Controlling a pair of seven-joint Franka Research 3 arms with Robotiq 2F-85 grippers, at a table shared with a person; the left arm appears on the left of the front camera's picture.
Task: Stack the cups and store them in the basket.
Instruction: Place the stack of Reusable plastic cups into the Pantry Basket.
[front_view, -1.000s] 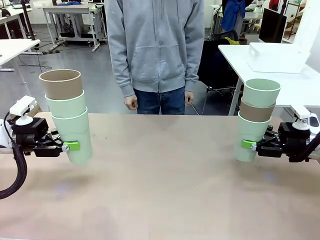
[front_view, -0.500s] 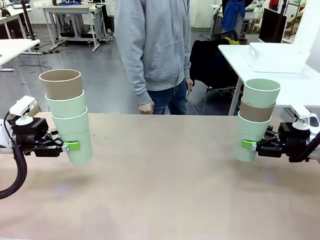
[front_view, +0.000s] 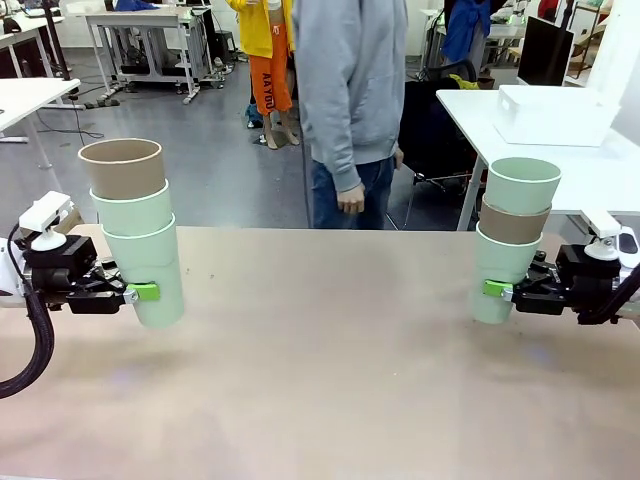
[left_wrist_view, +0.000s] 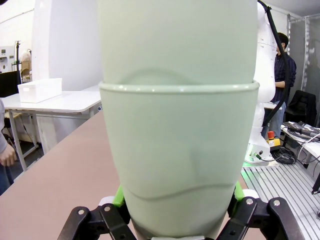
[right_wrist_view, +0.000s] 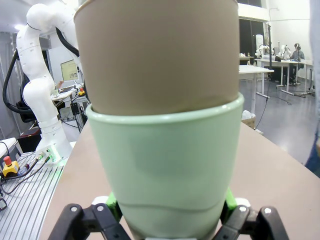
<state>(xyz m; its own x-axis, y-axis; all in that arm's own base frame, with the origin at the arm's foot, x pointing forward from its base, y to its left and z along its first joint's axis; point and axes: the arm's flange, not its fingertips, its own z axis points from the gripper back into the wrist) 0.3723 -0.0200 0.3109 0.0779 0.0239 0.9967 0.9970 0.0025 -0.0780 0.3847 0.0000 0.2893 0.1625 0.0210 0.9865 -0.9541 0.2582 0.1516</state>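
My left gripper (front_view: 150, 292) is shut on the bottom cup of a stack of three cups (front_view: 140, 230): two mint ones with a tan one on top, held upright just above the table at the left. In the left wrist view the green pads (left_wrist_view: 118, 198) squeeze the lowest mint cup (left_wrist_view: 177, 150). At the right, my right gripper (front_view: 495, 290) is shut on a second stack (front_view: 515, 235): mint, tan, mint. In the right wrist view the bottom mint cup (right_wrist_view: 167, 160) sits between the fingers. The white basket (front_view: 555, 115) stands on a white side table beyond the right arm.
The brown table (front_view: 330, 350) stretches bare between the two stacks. A person (front_view: 350, 100) in a grey hoodie stands at the far edge, turned sideways, hands down. The white side table (front_view: 600, 170) sits at the far right, other desks farther back.
The person has turned and stepped from the middle of the far edge toward the right. Both arms and both cup stacks have stayed still.
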